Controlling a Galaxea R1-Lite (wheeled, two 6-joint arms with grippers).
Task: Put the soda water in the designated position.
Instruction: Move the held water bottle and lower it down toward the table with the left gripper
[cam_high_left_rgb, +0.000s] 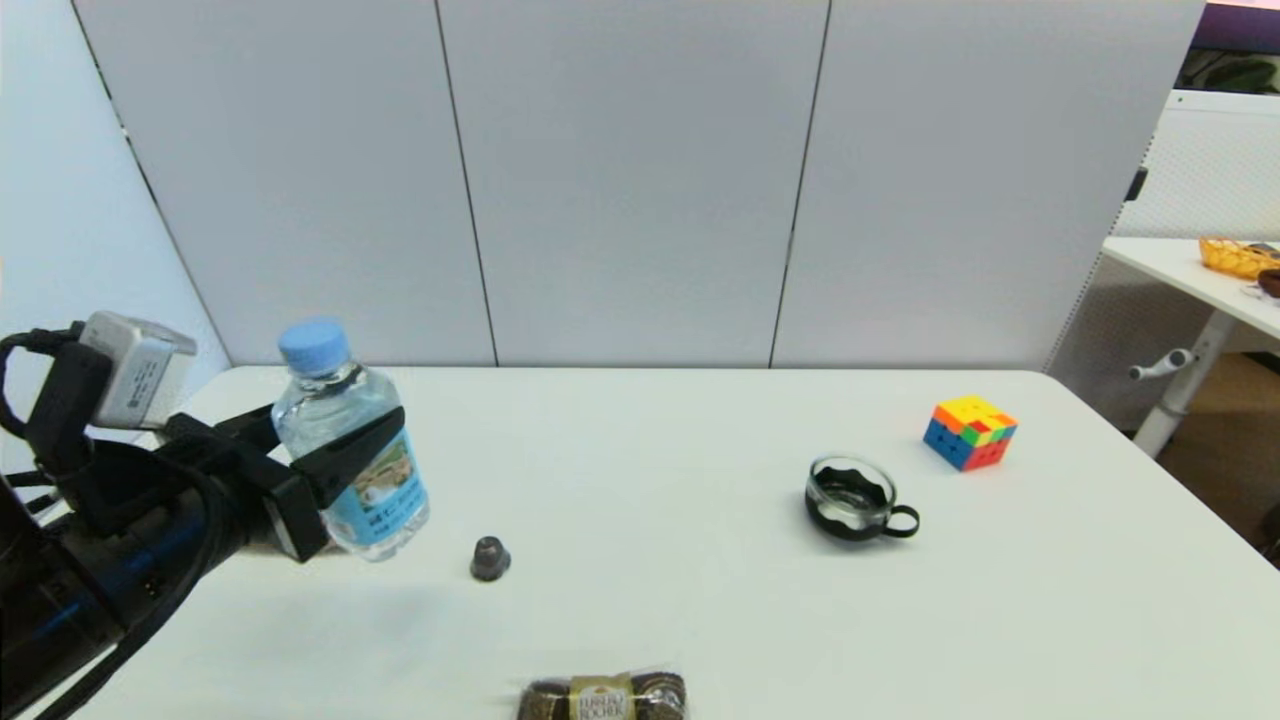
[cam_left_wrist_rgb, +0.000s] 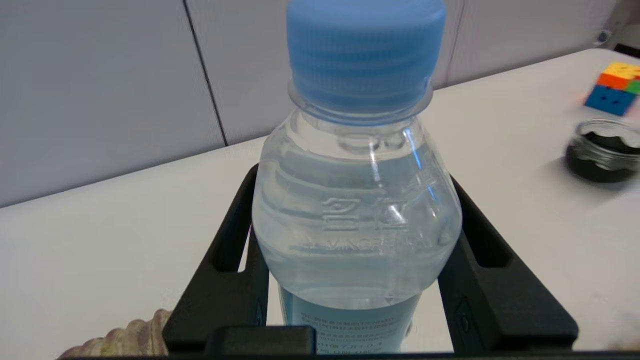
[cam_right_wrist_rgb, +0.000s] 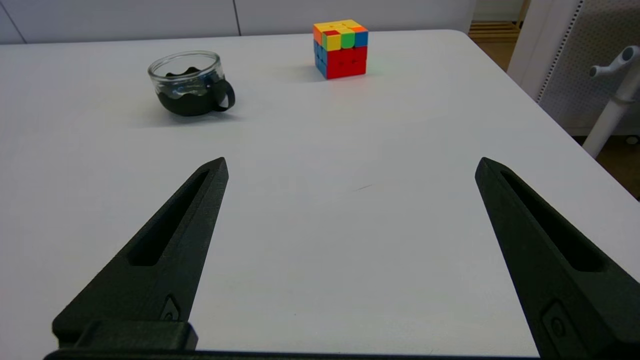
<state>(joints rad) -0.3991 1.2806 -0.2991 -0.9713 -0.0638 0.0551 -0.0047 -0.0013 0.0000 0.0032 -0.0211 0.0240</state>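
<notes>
You have the small clear plastic soda water bottle with the light-blue screw cap (cam_high_left_rgb: 349, 440) clamped in the left gripper (cam_high_left_rgb: 335, 450) at the left side of the white table (cam_high_left_rgb: 700, 600), its fingers (cam_left_wrist_rgb: 230, 260) closed on the upper body of the bottle across the top of the blue label. The bottle leans, cap tipped toward the far left, and its base appears lifted clear of the tabletop, though the contact point is not plain. It looks nearly full, so judge it fairly heavy for its size; the thin ribbed wall will likely give under pressure and the smooth plastic may slip. The present hold, high on the body, seems sound; a grip lower on the label would probably steady the tilt. A small dark cone-shaped object (cam_high_left_rgb: 489, 558) sits just right of the base. The right gripper (cam_right_wrist_rgb: 350, 165) hangs with fingers spread wide and empty, over the right side, nearer than the glass cup in its black holder (cam_right_wrist_rgb: 190, 82).
</notes>
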